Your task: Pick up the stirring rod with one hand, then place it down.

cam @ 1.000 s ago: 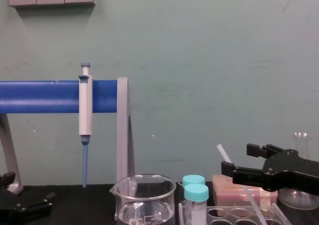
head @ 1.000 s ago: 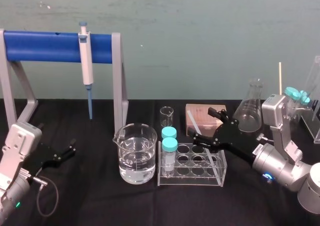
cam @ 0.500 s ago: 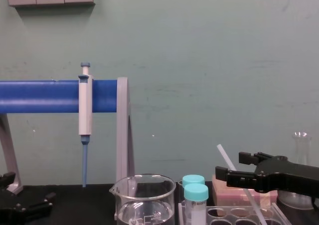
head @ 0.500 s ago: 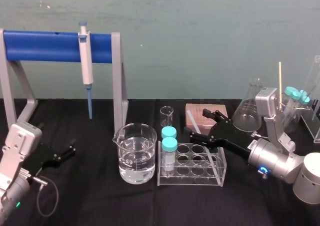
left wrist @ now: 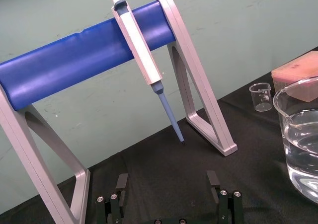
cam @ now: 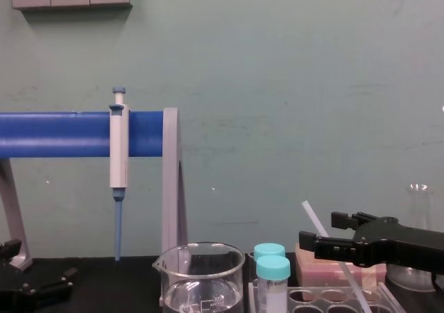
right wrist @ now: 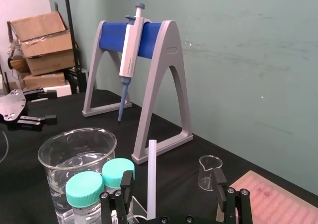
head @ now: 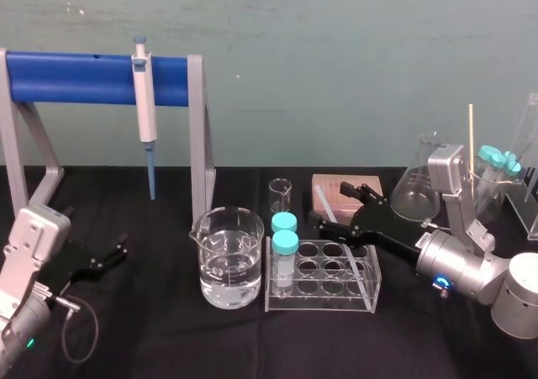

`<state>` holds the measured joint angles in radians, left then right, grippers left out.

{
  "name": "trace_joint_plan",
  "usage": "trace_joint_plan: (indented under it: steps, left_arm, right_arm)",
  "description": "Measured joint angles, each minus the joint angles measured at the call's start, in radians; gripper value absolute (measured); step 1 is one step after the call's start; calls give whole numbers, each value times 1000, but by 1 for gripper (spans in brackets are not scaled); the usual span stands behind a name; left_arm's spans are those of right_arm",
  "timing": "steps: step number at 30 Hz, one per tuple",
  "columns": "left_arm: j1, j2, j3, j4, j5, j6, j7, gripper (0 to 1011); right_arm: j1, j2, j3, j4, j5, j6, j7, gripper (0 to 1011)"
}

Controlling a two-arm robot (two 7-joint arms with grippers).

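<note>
Stirring rod (right wrist: 151, 179), thin, translucent, right hand (right wrist: 173, 178) straddling

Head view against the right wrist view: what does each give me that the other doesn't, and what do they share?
Head view adds the conical flask, the whole tube rack and the right gripper seen from outside. Right wrist view adds cardboard boxes and the stirring rod between that gripper's open fingers, nearer one of them. Both share the parked left gripper, the pipette on its blue stand, the water beaker and the teal-capped tubes.
</note>
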<state>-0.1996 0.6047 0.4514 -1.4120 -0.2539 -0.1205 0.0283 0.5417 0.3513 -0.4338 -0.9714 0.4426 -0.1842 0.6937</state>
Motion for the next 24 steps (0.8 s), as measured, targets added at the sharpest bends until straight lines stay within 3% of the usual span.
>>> trace_joint_plan:
  steps: [8,24]
  left_arm:
    - [0,0,0,0,0,0,0,1000]
    - [0,0,0,0,0,0,0,1000]
  right_arm:
    - [-2,1,-1,-3,-1,0,0,990]
    - [-3,2,-1,-5,-1,-1,-2,547]
